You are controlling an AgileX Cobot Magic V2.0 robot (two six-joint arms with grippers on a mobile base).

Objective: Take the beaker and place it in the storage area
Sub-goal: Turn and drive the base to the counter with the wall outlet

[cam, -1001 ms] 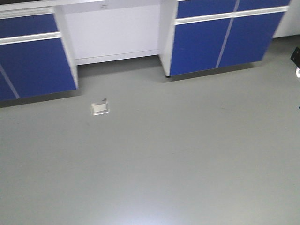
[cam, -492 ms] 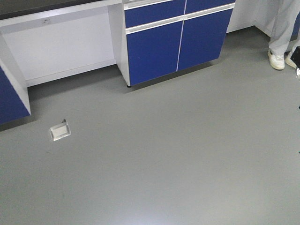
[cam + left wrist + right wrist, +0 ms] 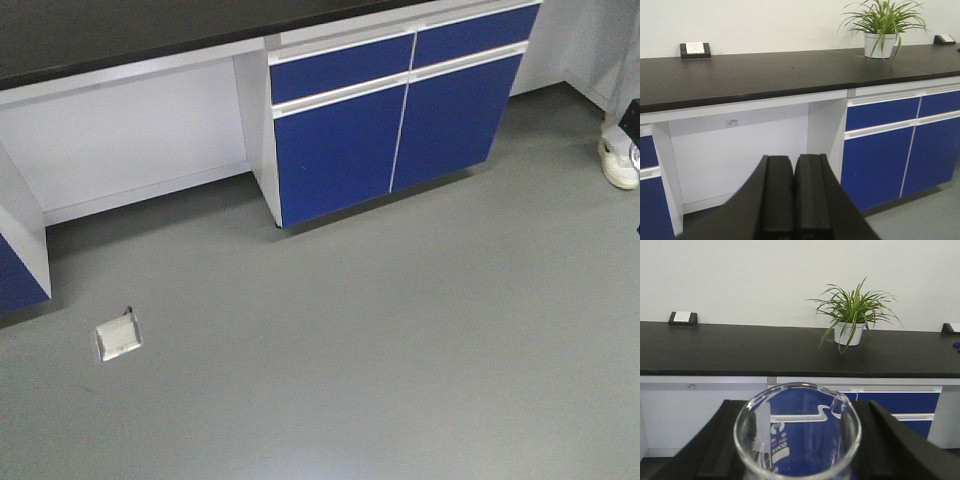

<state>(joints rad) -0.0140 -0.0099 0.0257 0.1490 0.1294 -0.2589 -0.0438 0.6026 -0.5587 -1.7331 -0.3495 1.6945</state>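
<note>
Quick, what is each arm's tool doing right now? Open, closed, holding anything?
Left tool: closed, holding nothing.
Right tool: closed on the beaker.

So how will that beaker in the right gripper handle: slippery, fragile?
Clear thin-walled glass, so the beaker is probably fragile and light; it looks empty. Smooth walls may slip between the black fingers. Round body would likely roll if laid down.

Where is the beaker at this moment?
In the right wrist view, the beaker is at the bottom centre, held between the fingers of the right gripper, in front of the black bench top with the potted plant.
</note>
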